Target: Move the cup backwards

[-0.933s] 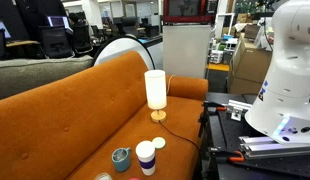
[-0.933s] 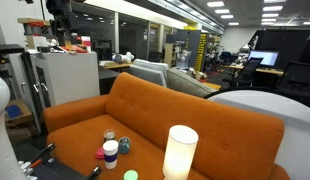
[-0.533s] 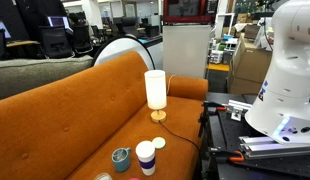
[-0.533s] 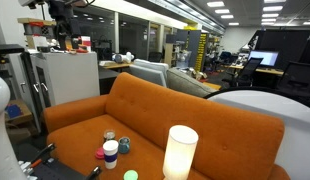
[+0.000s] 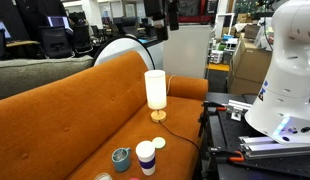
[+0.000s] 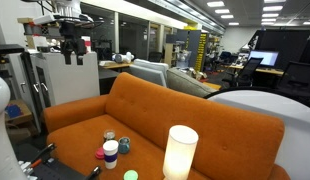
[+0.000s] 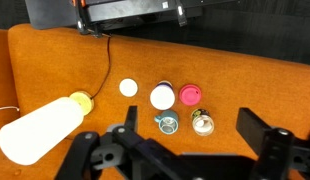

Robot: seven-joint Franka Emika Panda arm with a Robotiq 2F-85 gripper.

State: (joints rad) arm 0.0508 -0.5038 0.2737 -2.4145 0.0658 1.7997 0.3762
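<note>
**Pincer open high over the sofa seat, cup standing near the robot-side edge**

In an exterior view, the cup (image 5: 146, 157) stands upright on the orange upholstered sofa seat, close to the edge that borders the robot's black stand. A teal-grey mug (image 5: 121, 157) sits just beside it, on the side away from that edge. A white lamp (image 5: 155, 90) on a wooden base stands farther along the same edge. The pincer (image 5: 160, 30) hangs high up, well apart from the cup; from here I cannot tell how its jaws stand.

In an exterior view from the opposite end, the cup (image 6: 111, 153) is again near the stand-side edge of the sofa seat, with the mug (image 6: 124, 146) just beside it and the lamp (image 6: 180, 152) large in the foreground. The pincer (image 6: 70, 52) points down from far above.

In the wrist view, the cup (image 7: 162, 97) shows as a white circle near the middle of the sofa seat. A pink disc (image 7: 189, 95) lies just beside it, a white disc (image 7: 128, 87) near it on the other side, and the mug (image 7: 166, 123) just below. The lamp (image 7: 40, 130) fills the lower left corner. The pincer (image 7: 185, 150) has its fingers (image 7: 250, 125) spread wide, holding nothing.
</note>
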